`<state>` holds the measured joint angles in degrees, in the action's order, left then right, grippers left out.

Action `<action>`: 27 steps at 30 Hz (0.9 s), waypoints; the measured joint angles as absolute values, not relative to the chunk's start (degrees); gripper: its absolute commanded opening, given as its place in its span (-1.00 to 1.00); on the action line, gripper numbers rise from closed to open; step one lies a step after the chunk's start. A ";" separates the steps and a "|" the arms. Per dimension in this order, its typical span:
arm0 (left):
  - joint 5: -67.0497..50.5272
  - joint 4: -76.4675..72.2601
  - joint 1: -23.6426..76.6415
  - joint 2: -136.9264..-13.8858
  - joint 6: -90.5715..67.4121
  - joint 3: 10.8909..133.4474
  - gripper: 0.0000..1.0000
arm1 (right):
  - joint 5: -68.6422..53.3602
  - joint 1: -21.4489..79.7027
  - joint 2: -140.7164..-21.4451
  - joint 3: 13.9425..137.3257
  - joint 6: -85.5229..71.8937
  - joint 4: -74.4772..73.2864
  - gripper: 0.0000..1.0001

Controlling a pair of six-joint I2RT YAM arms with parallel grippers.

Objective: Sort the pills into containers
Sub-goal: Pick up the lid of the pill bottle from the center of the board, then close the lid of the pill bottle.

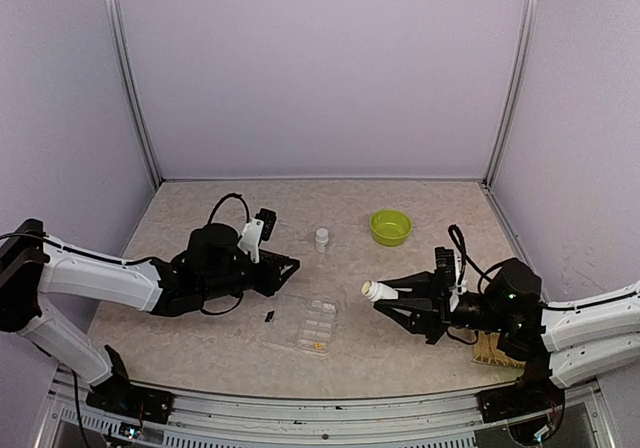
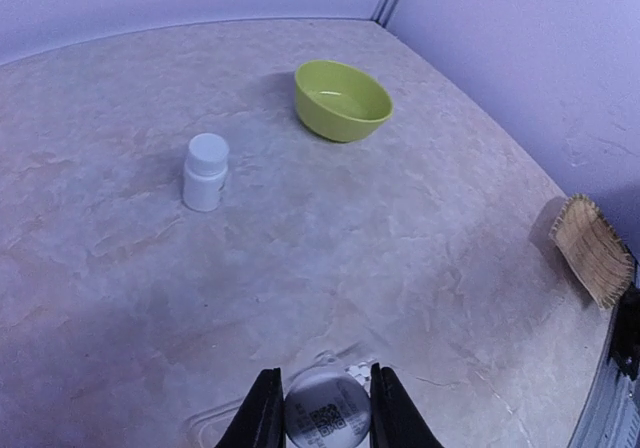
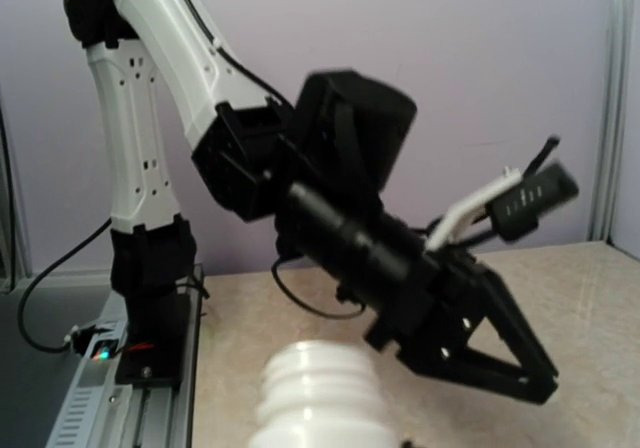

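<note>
The clear pill box (image 1: 318,325) lies flat at the table's middle, with yellowish pills (image 1: 318,346) in its near compartment. A dark speck (image 1: 269,316) lies on the table to its left. My left gripper (image 1: 286,266) hovers just left of the box. In the left wrist view it (image 2: 323,393) is shut on a small round white piece with a printed code (image 2: 327,415), above the box's faint edge (image 2: 350,358). My right gripper (image 1: 388,294) is shut on an open white bottle (image 1: 372,290), its threaded neck (image 3: 320,393) pointing left toward the box.
A capped white bottle (image 1: 321,239) stands behind the box, also in the left wrist view (image 2: 206,171). A lime-green bowl (image 1: 390,227) sits at the back right (image 2: 342,99). A woven basket (image 1: 492,348) lies by the right arm (image 2: 592,250).
</note>
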<state>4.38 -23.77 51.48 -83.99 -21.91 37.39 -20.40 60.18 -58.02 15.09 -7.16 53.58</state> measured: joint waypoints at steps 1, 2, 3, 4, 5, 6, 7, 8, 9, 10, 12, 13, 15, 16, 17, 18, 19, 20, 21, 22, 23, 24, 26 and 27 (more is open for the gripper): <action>2.94 -24.69 51.66 -83.37 -21.54 37.01 -0.51 | -20.73 60.18 -58.61 15.27 -7.16 53.67 -0.57; 1.37 -25.80 51.88 -82.67 -21.23 36.53 -0.51 | -21.02 60.18 -59.13 15.40 -7.16 53.74 -0.57; -0.21 -26.79 52.12 -81.93 -20.95 36.07 -0.51 | -21.34 60.18 -59.59 15.49 -7.16 53.89 -0.57; -1.54 -27.62 52.23 -81.34 -20.80 35.73 -0.51 | -21.76 60.18 -60.03 15.53 -7.18 53.98 -0.57; -3.51 -28.91 52.47 -80.62 -20.58 35.29 -0.51 | -22.06 60.18 -60.36 15.62 -7.20 54.00 -0.57; -4.78 -29.74 52.62 -80.14 -20.49 35.07 -0.50 | -22.35 60.18 -60.84 15.73 -7.25 54.19 -0.57; -6.33 -30.81 52.90 -79.61 -20.45 34.89 -0.50 | -22.63 60.16 -61.34 15.97 -7.35 54.43 -0.57; -7.70 -31.83 53.23 -79.09 -20.38 34.74 -0.50 | -22.98 60.16 -61.84 16.16 -7.44 54.81 -0.57; -8.95 -32.73 53.60 -78.59 -20.32 34.72 -0.50 | -23.20 60.16 -62.30 16.36 -7.60 55.18 -0.57; -10.09 -33.65 54.06 -78.11 -20.29 34.72 -0.50 | -23.40 60.14 -62.76 16.45 -7.73 55.70 -0.57; -11.92 -35.33 54.76 -77.32 -20.29 34.72 -0.50 | -23.73 60.14 -63.57 16.67 -8.10 56.34 -0.57; -12.97 -36.29 55.02 -76.99 -20.34 34.70 -0.50 | -23.90 60.14 -64.14 16.86 -8.36 56.75 -0.57; -14.81 -38.30 55.48 -76.64 -20.53 34.63 -0.49 | -24.18 60.14 -65.32 17.23 -8.91 57.67 -0.57; -15.62 -39.33 55.66 -76.62 -20.78 34.57 -0.49 | -24.25 60.14 -65.89 17.32 -9.13 58.26 -0.57; -16.43 -40.27 55.75 -76.62 -21.15 34.50 -0.50 | -24.27 60.14 -66.35 17.43 -9.32 58.65 -0.57; -17.19 -41.28 55.83 -76.62 -21.69 34.30 -0.49 | -24.25 60.14 -67.05 17.65 -9.56 59.07 -0.57; -17.78 -42.09 55.88 -76.62 -22.15 34.13 -0.49 | -24.25 60.14 -67.53 17.89 -9.78 59.24 -0.57; -18.44 -42.89 55.96 -76.62 -22.72 33.95 -0.49 | -24.18 60.14 -68.10 18.13 -10.00 59.61 -0.57; -19.16 -43.68 56.05 -76.62 -23.22 33.82 -0.49 | -24.10 60.14 -68.58 18.39 -10.15 59.99 -0.57; -19.64 -44.47 56.21 -76.64 -23.77 33.78 -0.49 | -23.94 60.14 -69.01 18.70 -10.22 60.20 -0.57; -20.16 -45.08 56.36 -76.66 -24.21 33.78 -0.49 | -23.73 60.16 -69.47 19.05 -10.26 60.45 -0.57; -20.82 -46.04 56.55 -76.71 -24.62 33.78 -0.49 | -23.53 60.18 -69.80 19.31 -10.33 60.64 -0.57; -21.71 -47.62 57.08 -76.82 -25.54 33.78 -0.49 | -22.94 60.29 -70.54 20.05 -10.37 61.10 -0.57; -22.13 -48.25 57.28 -76.88 -25.76 33.78 -0.49 | -22.76 60.38 -70.76 20.23 -10.37 61.23 -0.57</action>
<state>-22.13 -48.25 57.28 -76.88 -25.76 33.78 -22.76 60.38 -70.76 20.23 -10.37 61.23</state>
